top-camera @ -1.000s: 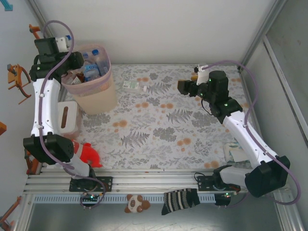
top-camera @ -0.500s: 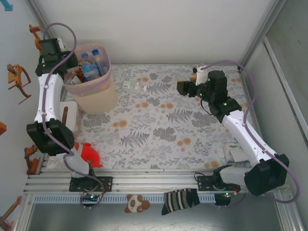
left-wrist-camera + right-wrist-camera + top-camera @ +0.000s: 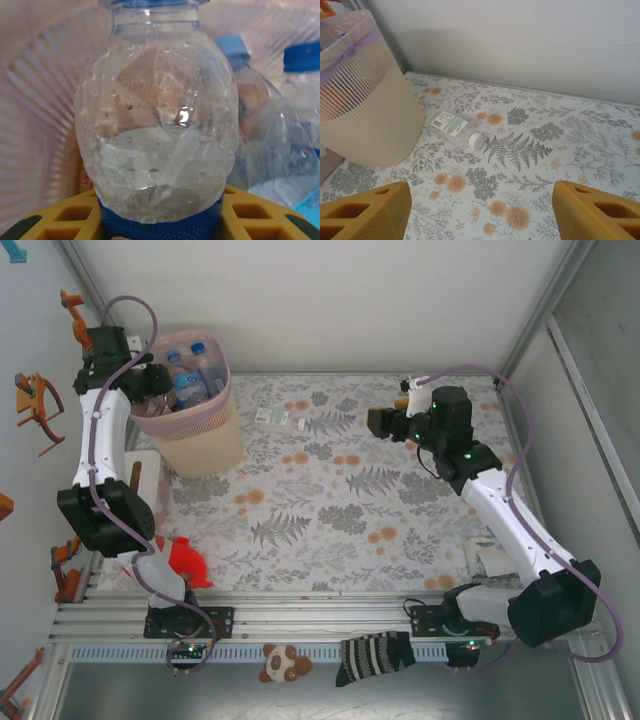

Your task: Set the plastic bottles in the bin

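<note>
My left gripper [image 3: 140, 400] sits at the left rim of the beige bin [image 3: 205, 445], shut on a clear plastic bottle [image 3: 155, 125] with a blue label. That bottle stands between my yellow fingers [image 3: 55, 220], inside the pink-lined bin [image 3: 35, 125]. More blue-capped bottles [image 3: 255, 100] lie beside it. Several bottles [image 3: 192, 375] show in the bin from above. Another clear bottle [image 3: 272, 418] with a green-and-white label and a white cap lies on the table right of the bin [image 3: 365, 115]. My right gripper [image 3: 480, 210] hovers open above the table, well short of this bottle [image 3: 454, 129].
A white rectangular box [image 3: 140, 485] stands in front of the bin, with a red toy shark [image 3: 183, 562] nearer the front edge. A white packet [image 3: 490, 560] lies at the right. A striped sock [image 3: 375, 655] and a panda toy [image 3: 283, 663] rest on the front rail.
My left arm has lowered its wrist at the bin's left rim, with the bottle still gripped. The right arm has barely moved.
</note>
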`<state>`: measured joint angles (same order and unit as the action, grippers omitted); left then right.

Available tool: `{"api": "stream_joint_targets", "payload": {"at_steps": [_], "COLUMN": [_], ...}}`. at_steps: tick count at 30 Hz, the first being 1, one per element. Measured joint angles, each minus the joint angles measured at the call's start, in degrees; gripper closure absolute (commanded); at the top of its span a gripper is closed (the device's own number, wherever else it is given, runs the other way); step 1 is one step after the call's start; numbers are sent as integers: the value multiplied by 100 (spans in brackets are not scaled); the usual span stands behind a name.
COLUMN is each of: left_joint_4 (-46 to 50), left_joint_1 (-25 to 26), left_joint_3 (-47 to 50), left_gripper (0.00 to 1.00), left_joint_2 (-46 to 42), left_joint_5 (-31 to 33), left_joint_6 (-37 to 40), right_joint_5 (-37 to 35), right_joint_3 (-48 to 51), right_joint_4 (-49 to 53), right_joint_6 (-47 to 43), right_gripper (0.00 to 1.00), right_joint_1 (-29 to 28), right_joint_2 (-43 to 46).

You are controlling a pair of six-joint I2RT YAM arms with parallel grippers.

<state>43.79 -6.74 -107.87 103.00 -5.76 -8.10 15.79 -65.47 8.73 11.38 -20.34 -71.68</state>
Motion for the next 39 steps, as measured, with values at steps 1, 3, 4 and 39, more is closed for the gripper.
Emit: {"api": "stream_joint_targets", "payload": {"at_steps": [1, 3, 4, 39], "left_joint_4": [83, 238, 334, 350], "left_joint_1": [0, -7, -13, -37], "left_joint_3": [-2, -4, -15, -879], "left_gripper": [62, 62, 60, 53], "left_joint_2": [-4, -7, -4, 66], "left_joint_5": [-52, -118, -140, -11], "left_joint_6": [0, 0, 0, 13], "right_joint_5": [7, 24, 28, 111], "right_joint_3": [-4, -7, -11, -26], "right_joint_4": [0, -2, 0, -2], "right_joint_6": [-2, -2, -2, -2], "right_gripper": [26, 26, 26, 26], "right_joint_1": [0, 0, 0, 0], "right_joint_2": [-9, -24, -33, -55]}}
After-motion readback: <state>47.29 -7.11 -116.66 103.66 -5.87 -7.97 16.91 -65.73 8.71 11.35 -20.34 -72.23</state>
